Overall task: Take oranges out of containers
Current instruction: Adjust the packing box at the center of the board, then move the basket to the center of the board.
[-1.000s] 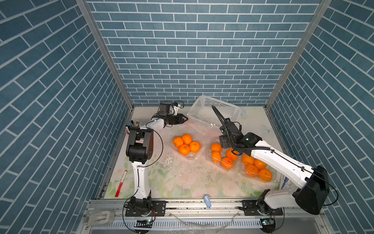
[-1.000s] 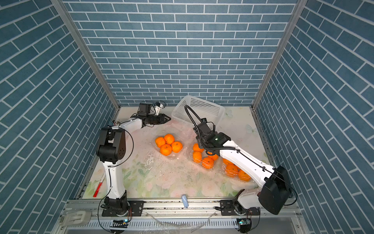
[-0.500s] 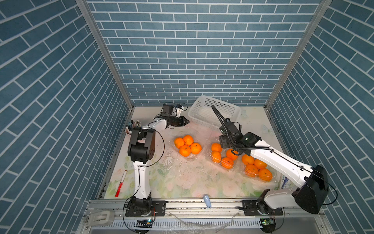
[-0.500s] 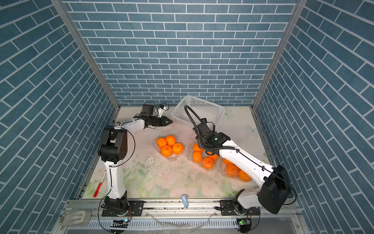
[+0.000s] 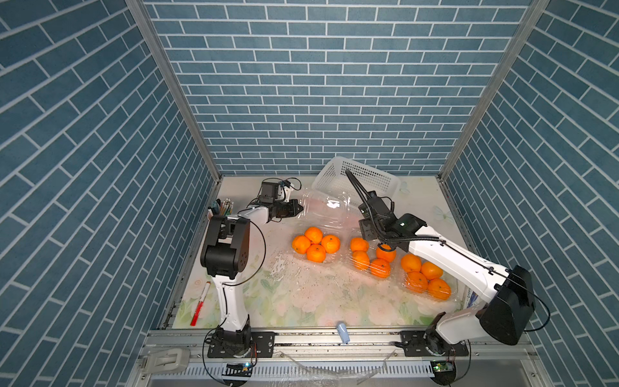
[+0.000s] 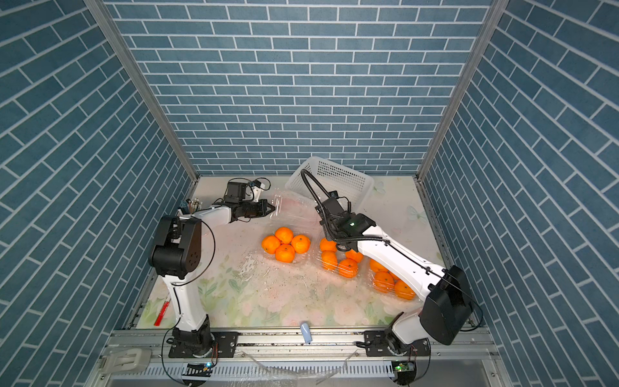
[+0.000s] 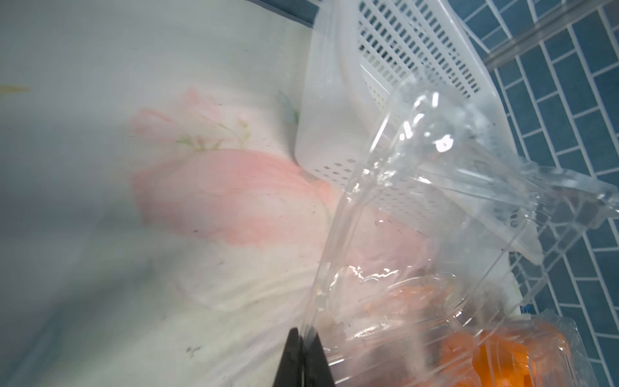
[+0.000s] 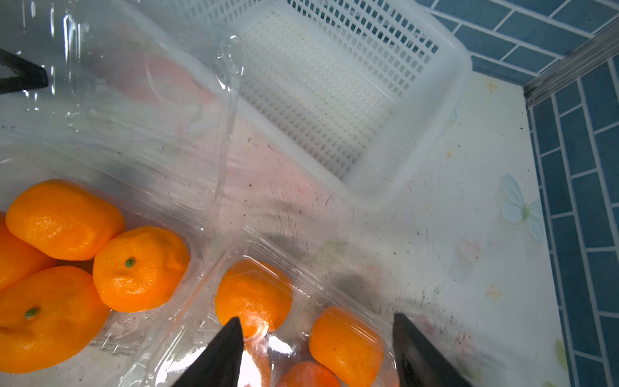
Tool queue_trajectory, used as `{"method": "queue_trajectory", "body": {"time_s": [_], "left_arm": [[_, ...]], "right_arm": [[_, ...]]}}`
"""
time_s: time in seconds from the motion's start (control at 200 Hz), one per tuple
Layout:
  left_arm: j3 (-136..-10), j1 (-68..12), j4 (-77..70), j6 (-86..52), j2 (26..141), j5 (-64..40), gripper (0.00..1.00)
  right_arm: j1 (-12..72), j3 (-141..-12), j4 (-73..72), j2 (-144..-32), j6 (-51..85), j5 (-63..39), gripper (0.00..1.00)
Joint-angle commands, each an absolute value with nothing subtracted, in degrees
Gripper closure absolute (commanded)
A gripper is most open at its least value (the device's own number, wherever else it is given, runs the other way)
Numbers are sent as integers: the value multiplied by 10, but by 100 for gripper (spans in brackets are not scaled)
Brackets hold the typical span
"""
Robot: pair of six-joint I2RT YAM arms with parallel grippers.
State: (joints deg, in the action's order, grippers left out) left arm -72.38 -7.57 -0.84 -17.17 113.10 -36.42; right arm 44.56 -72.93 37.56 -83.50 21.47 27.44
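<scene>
Left gripper (image 7: 303, 336) is clenched on the lid (image 5: 326, 207) of the 9 o'clock container (image 5: 336, 258), folded back at 12 o'clock of its four oranges (image 5: 314, 235). Right gripper (image 8: 316, 318) hangs released above the middle container (image 8: 191, 318). The thin lid needs pinning down firmly so it cannot spring shut

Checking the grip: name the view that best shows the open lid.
Left wrist: the left claw pinches the lid at its edge, close up. Right wrist shows more of its panel; both top views show faint glare.
</scene>
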Motion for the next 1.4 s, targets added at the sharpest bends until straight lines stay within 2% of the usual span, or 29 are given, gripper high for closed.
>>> {"method": "queue_trajectory", "body": {"time_s": [0.0,0.38,0.6,0.775,0.805,0.88,0.98,1.045,1.135,1.19,1.305,1.395], "left_arm": [[-690,-47,-19,-193,1102,-315,100],[-608,8,27,-179,1031,-244,100],[-602,28,68,-160,1011,-211,100],[-604,31,86,-160,1003,-194,100],[-605,32,88,-162,1002,-192,93],[-604,31,94,-172,994,-182,57],[-584,32,77,-192,962,-174,35],[-563,32,64,-199,929,-170,25],[-541,32,62,-204,880,-160,18],[-527,31,58,-207,850,-158,14],[-501,31,57,-222,791,-158,1],[-482,31,53,-237,754,-170,1]], "right_arm": [[443,-757,352,-862,182,282,29],[417,-946,395,-1045,123,235,26],[386,-1076,425,-1136,77,97,23],[371,-1174,462,-1207,-29,2,23],[371,-1194,473,-1221,-49,-7,23],[371,-1247,500,-1252,-86,-12,23],[370,-1288,502,-1295,-128,-10,22],[368,-1290,484,-1306,-170,-12,20],[367,-1277,464,-1312,-231,-34,18],[365,-1267,431,-1313,-236,-16,17],[351,-1286,411,-1333,-233,-46,16],[347,-1335,440,-1368,-239,-47,18]]}}
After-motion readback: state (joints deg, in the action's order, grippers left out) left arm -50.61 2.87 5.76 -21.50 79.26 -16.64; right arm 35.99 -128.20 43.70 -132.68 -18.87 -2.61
